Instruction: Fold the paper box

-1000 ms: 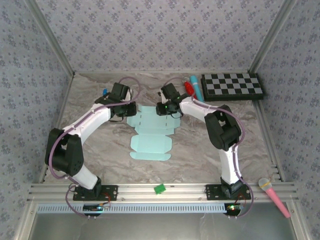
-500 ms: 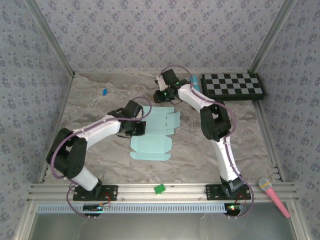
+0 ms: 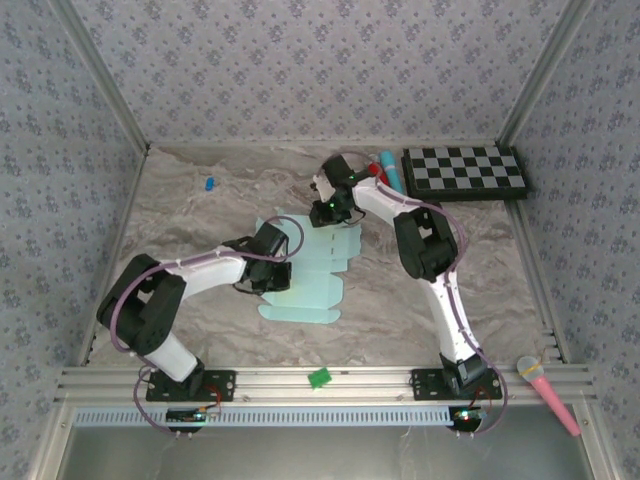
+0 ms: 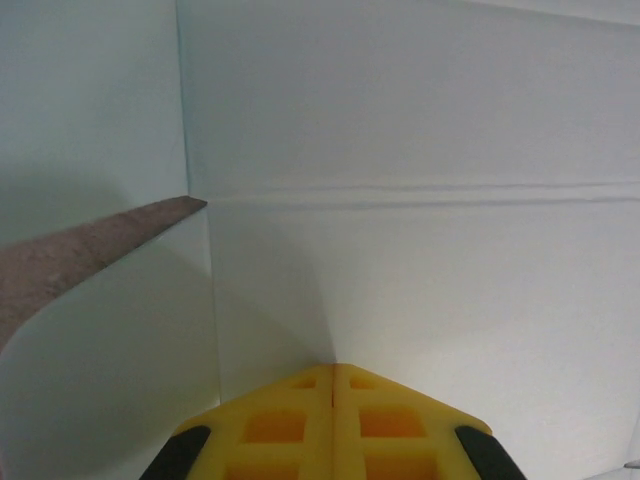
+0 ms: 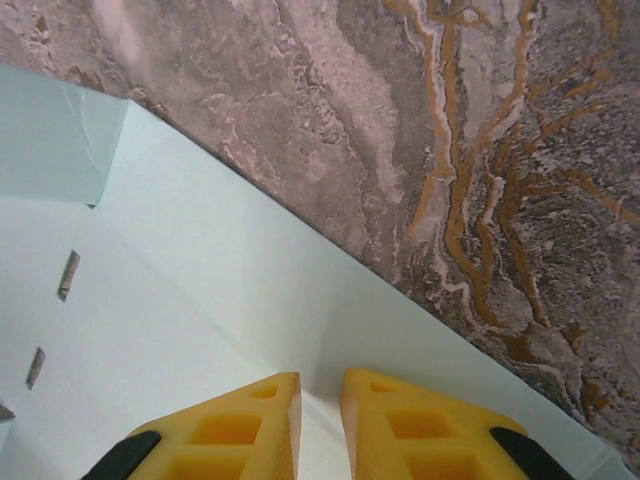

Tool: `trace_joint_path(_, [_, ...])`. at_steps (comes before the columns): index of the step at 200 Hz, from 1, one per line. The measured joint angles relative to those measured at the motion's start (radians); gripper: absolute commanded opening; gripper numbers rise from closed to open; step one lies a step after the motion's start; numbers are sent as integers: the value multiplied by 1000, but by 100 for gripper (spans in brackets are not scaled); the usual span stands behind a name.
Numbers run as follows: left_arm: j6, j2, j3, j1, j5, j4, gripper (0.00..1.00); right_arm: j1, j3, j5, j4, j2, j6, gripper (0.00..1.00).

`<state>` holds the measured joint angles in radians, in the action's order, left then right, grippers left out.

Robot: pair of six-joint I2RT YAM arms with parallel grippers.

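The paper box (image 3: 315, 268) lies as a flat pale aqua die-cut sheet in the middle of the marbled table. My left gripper (image 3: 274, 268) is shut, and its yellow fingertips (image 4: 333, 368) press down on the sheet's left part (image 4: 420, 130) near a crease. At the sheet's far edge is my right gripper (image 3: 327, 211). In the right wrist view its yellow fingers (image 5: 320, 380) stand a narrow gap apart over the card (image 5: 180, 300), close to the card's straight edge, with nothing between them.
A checkerboard (image 3: 465, 173) lies at the back right, with a slim blue tube (image 3: 393, 180) and a red item (image 3: 375, 172) beside it. A tiny dark-blue piece (image 3: 209, 184) sits back left. On the front rail are a green piece (image 3: 320, 377) and a pink microphone (image 3: 547, 394).
My left gripper has come from the back left down onto the sheet's left part. The right gripper swung back, then returned to the sheet's far edge. The sheet has shifted slightly.
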<state>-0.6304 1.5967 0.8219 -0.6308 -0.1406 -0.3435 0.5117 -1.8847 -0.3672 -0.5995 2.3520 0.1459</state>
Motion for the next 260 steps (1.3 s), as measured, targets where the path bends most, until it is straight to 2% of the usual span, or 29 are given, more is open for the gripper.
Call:
trace_joint_path(80, [17,37,53,-12,127,-25,0,-2,224,76,61,-151,22,24])
trace_joint_path(93, [31,40,57,-12,142,-26,0,1,243,83,49,-172,20,29])
trace_joint_path(115, [54,42,60,-13,165,-28,0,3,243,84,41,-200,-1,44])
trace_joint_path(131, [70,42,60,-13,179,-29,0,-3,205,84,21,-203,-26,51])
trace_joint_path(179, [96,42,61,-20,201,-31,0,-32,-2,84,-45,-132,-142,62])
trace_joint_path(223, [100,42,61,-26,211,-31,0,-50,-153,71,-130,-2,-242,63])
trace_joint_path(260, [106,42,61,-31,218,-31,0,-56,-197,33,-192,57,-289,63])
